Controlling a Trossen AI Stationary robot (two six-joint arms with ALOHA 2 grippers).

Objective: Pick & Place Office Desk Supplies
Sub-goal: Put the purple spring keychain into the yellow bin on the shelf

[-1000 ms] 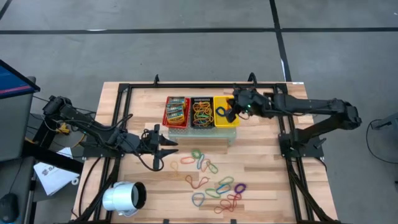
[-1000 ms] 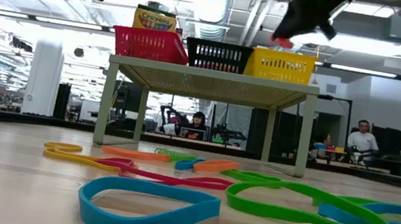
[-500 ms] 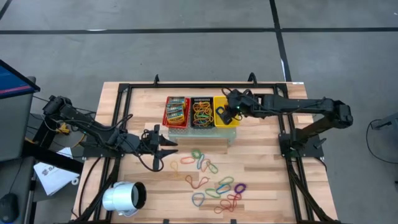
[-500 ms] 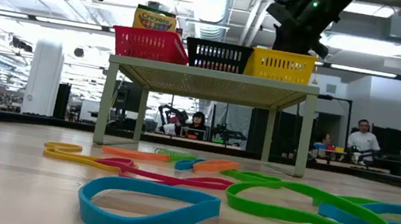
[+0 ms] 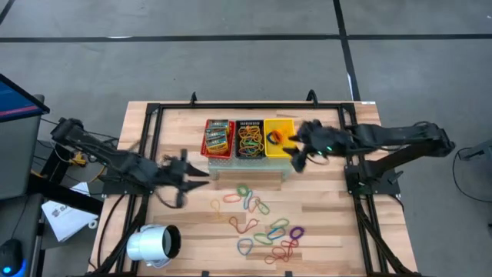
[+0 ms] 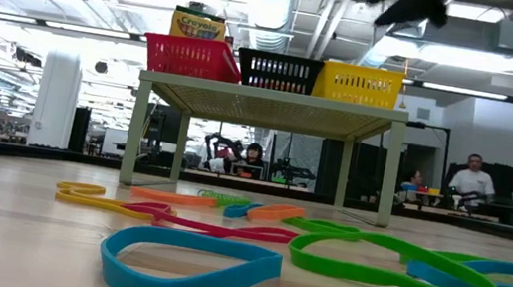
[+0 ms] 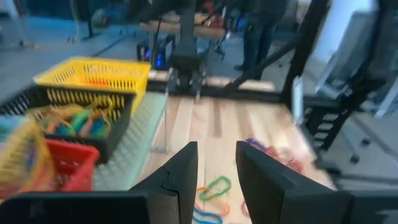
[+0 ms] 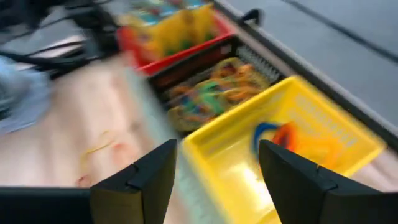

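Since the bands (image 5: 265, 231) are light and floppy, pinch one strand; right hand (image 5: 298, 160) open, empty, left hand (image 5: 183, 177) part-open, empty.

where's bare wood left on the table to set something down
Bare table lies right of the rubber bands, between them and the right frame rail. More lies between the white cylinder and the bands. Crowded: the band cluster at front centre and the three baskets at the back.
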